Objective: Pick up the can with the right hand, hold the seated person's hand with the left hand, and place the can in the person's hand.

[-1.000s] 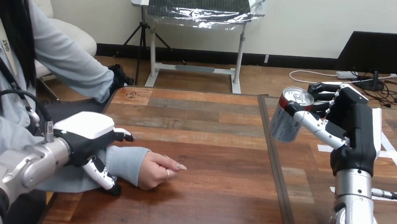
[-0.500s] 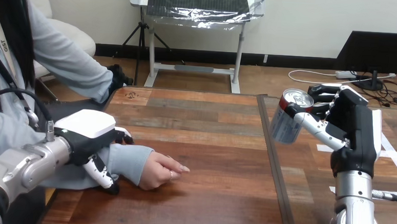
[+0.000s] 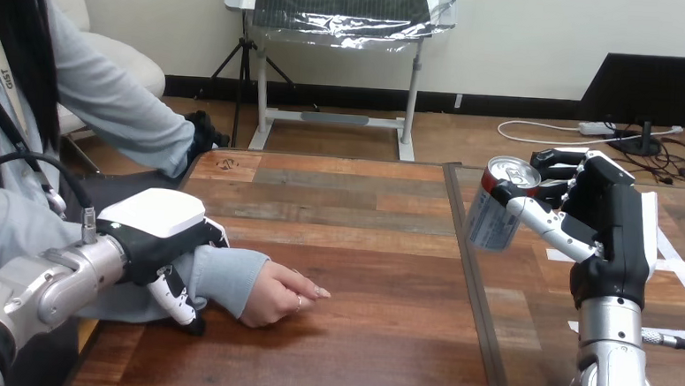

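My right hand (image 3: 603,215) grips the can (image 3: 500,204) between thumb and fingers, up over the table's (image 3: 363,238) right part, near upright, top tipped slightly toward my palm. The person's hand (image 3: 276,296) lies well to the left and lower, knuckles up, loosely closed on the wood. My left hand (image 3: 155,236) is nearer, curled round the wrist just behind it.

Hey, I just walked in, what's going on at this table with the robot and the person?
The robot's right hand holds a silver metal drink can tilted in the air over the right part of the wooden table, fingers curled round it. Its left hand has fingers and thumb curled round the seated person's sleeved wrist. The person's hand rests on the table, knuckles up, not yet opened for the can.
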